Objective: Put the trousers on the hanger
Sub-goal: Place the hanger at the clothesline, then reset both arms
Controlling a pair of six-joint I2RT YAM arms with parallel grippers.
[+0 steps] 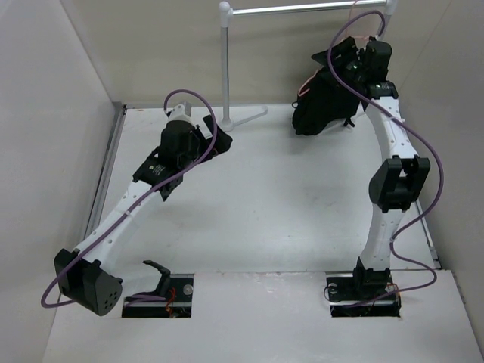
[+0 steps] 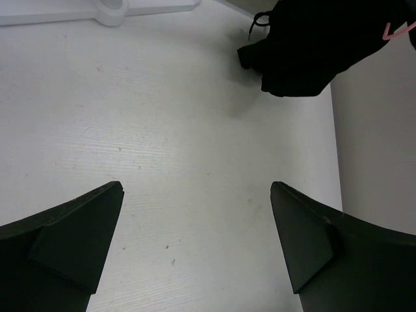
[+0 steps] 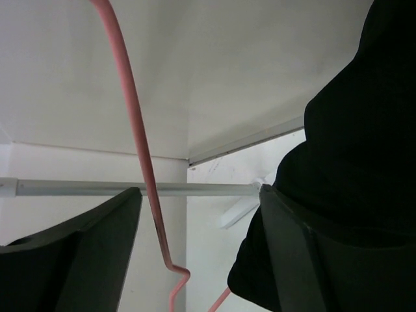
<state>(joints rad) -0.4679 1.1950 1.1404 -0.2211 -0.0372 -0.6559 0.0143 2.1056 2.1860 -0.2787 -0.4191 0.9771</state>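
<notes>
The black trousers (image 1: 324,100) hang in a bunch below the rail at the back right, their lower end touching the table. The left wrist view shows them at upper right (image 2: 312,45), the right wrist view at right (image 3: 354,156). The pink hanger (image 3: 139,140) runs as a thin wire between my right gripper's spread fingers without touching them. A bit of it shows beside the trousers (image 1: 302,87) and in the left wrist view (image 2: 394,30). My right gripper (image 1: 361,47) (image 3: 198,192) is open, raised at the rail. My left gripper (image 1: 219,140) (image 2: 195,188) is open and empty, well above the table.
The white and metal clothes rail (image 1: 302,9) spans the back, with its white post (image 1: 225,60) and foot (image 2: 110,10) on the table. It crosses the right wrist view (image 3: 208,189). Walls close in at left, back and right.
</notes>
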